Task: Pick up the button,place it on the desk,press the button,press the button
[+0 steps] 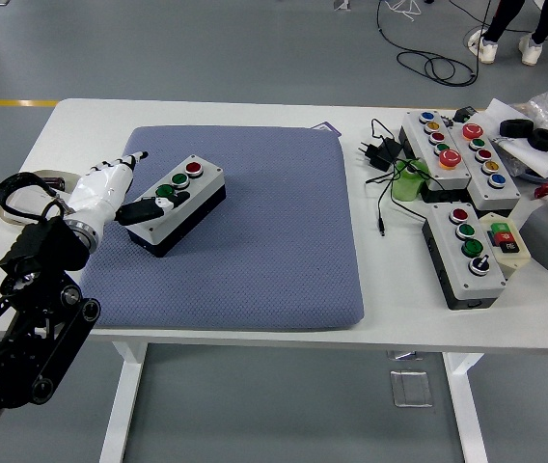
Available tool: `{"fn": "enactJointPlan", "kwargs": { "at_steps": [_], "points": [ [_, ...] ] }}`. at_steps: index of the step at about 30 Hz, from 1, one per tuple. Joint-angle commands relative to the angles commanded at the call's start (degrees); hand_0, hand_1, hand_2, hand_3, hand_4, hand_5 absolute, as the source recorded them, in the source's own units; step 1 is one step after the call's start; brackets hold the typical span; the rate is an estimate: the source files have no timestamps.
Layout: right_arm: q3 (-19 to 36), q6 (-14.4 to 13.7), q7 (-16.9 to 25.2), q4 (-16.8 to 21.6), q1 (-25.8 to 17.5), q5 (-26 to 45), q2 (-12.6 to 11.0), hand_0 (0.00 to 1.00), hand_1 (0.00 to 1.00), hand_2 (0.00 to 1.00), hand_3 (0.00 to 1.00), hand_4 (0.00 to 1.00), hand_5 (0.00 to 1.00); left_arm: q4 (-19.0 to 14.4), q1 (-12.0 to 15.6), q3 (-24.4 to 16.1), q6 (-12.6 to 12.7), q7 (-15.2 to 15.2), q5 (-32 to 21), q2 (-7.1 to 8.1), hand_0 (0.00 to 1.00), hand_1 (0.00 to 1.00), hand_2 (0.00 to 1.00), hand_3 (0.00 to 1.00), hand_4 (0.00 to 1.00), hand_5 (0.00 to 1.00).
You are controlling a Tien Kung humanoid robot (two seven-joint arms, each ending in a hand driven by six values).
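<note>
A grey button box [179, 203] with a black base lies tilted on the blue-grey cushion mat [255, 241]. It carries a red button [193, 168], a green button [179, 179], another green button [165, 191] and a black selector. My left hand [124, 193], white with black fingertips, comes in from the left. Its thumb rests against the box's near-left end by the selector, while its other fingers stretch flat beside the box. The hand grips nothing. My right arm is out of view.
Right of the mat lie several more button boxes [462, 251] [452, 149], a black plug adapter with cable [380, 152], a green object [406, 183], black tape rolls [530, 132] and a plastic bag. A person's feet stand at the top right on the floor.
</note>
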Motion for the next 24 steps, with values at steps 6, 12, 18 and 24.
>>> {"fn": "enactJointPlan", "kwargs": {
  "at_steps": [6, 12, 18, 24],
  "points": [
    [0.0, -0.1, 0.2, 0.0, 0.1, -0.3, -0.1, 0.722, 0.710, 0.805, 0.619, 0.412, 0.225, 3.0, -1.7, 1.2, -1.0, 2.9, 0.0, -1.47, 0.998, 0.998, 0.998, 0.998, 0.998, 0.906],
    [0.0, -0.2, 0.3, 0.0, 0.3, -0.5, -0.1, 0.721, 0.707, 0.801, 0.617, 0.412, 0.226, 6.2, -3.9, 1.5, -2.1, 6.1, 0.0, -3.00, 0.998, 0.998, 0.998, 0.998, 0.998, 0.899],
    [0.0, -0.3, 0.5, 0.0, 0.3, -0.9, -0.2, 0.716, 0.702, 0.798, 0.614, 0.411, 0.225, 9.0, -5.8, 1.5, -3.7, 8.0, 0.0, -3.74, 0.998, 0.998, 0.998, 0.998, 0.998, 0.877],
    [0.0, -0.3, 0.6, 0.0, 0.3, -1.2, -0.2, 0.716, 0.699, 0.796, 0.613, 0.410, 0.223, 11.0, -6.9, 1.8, -2.9, 10.0, 0.0, -4.18, 0.998, 0.998, 0.998, 0.998, 0.998, 0.747]
  ]
}}
